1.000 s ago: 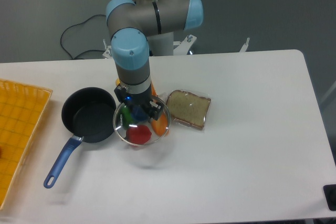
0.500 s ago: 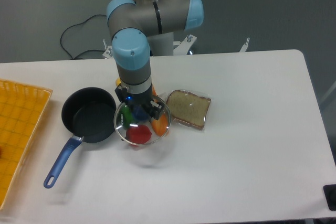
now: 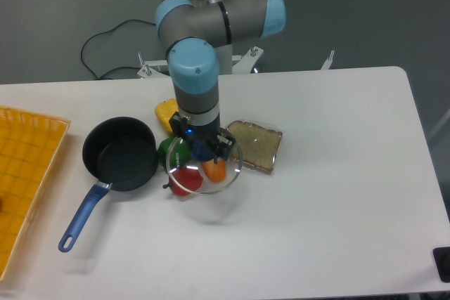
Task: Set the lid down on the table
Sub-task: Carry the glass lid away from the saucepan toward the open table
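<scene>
Claw [image 3: 204, 148] clamped on blue knob of lid [image 3: 207, 168], lid held just above toy foods, pan [image 3: 119, 153] at its 9 o'clock. Carry toward bare tabletop [image 3: 330, 173] at 3–4 o'clock, keep level, lower flat, then release.

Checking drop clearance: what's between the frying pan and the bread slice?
In the camera view, between the frying pan and bread slice: green, red, orange pieces under the held lid.
</scene>
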